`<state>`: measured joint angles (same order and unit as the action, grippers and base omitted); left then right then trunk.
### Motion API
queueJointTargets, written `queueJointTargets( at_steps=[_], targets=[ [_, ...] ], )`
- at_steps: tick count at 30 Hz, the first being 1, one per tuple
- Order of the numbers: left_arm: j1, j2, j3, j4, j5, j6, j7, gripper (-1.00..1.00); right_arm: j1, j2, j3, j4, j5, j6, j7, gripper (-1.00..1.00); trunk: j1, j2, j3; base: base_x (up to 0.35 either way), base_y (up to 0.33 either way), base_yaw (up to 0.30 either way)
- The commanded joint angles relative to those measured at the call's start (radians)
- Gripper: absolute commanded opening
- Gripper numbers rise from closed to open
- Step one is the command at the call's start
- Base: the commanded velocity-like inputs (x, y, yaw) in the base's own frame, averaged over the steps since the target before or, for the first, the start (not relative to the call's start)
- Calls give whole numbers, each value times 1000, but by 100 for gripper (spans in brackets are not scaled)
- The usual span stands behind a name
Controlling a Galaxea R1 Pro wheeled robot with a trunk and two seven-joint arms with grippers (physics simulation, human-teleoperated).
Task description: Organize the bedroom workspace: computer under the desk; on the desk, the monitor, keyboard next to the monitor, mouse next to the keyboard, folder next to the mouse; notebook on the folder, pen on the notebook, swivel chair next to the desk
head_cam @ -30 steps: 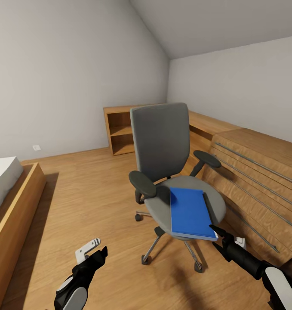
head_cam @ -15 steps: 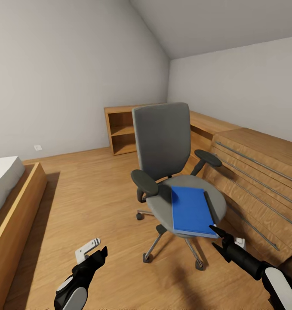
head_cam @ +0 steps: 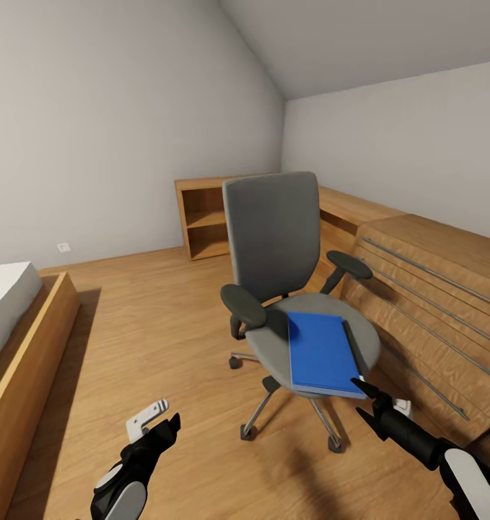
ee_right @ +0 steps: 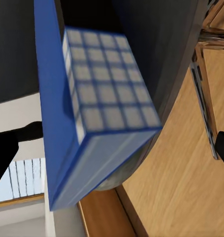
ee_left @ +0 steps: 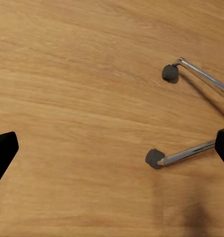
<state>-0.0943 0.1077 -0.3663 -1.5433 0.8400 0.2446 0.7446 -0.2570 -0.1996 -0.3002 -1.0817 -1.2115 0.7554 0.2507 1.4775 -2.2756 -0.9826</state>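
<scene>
- The room has pale grey walls, a sloped ceiling and a wooden plank floor (head_cam: 151, 325).
- A swivel chair (head_cam: 288, 289) stands mid-floor, its chrome wheeled base (ee_left: 186, 155) resting on the planks.
- A blue folder (head_cam: 320, 354) lies flat on the seat, its near corner overhanging the front edge.
- A wooden shelf unit (head_cam: 205, 217) stands against the far wall; a light wooden drawer chest (head_cam: 432, 303) runs along the right, close beside the chair.
- A bed (head_cam: 14, 339) in a wooden frame sits at the left.
- The left gripper (head_cam: 158, 426) hovers over bare floor, fingers spread and holding nothing.
- The right gripper (head_cam: 367, 404) is released, its fingers parted just before the folder's near corner.
</scene>
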Motion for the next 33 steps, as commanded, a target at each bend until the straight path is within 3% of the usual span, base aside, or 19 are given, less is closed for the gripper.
queueJointTargets(
  at_steps=[1, 25, 26, 33],
  targets=[
    [-1, 1, -2, -1, 4, 3, 7, 100, -1, 0, -2, 0, 3, 5, 4, 100, 0, 0, -1, 0, 0, 0],
    [-1, 0, -2, -1, 4, 3, 5, 100, -1, -1, -2, 0, 6, 5, 5, 100, 0, 0, -1, 18, 0, 0],
    [-1, 0, -2, -1, 4, 3, 5, 100, -1, -1, -2, -1, 6, 5, 6, -100, 0, 0, -1, 0, 0, 0],
    [-1, 0, -2, 0, 5, 3, 5, 100, -1, -1, -2, -1, 6, 6, 7, -100, 0, 0, -1, 0, 0, 0]
  ],
)
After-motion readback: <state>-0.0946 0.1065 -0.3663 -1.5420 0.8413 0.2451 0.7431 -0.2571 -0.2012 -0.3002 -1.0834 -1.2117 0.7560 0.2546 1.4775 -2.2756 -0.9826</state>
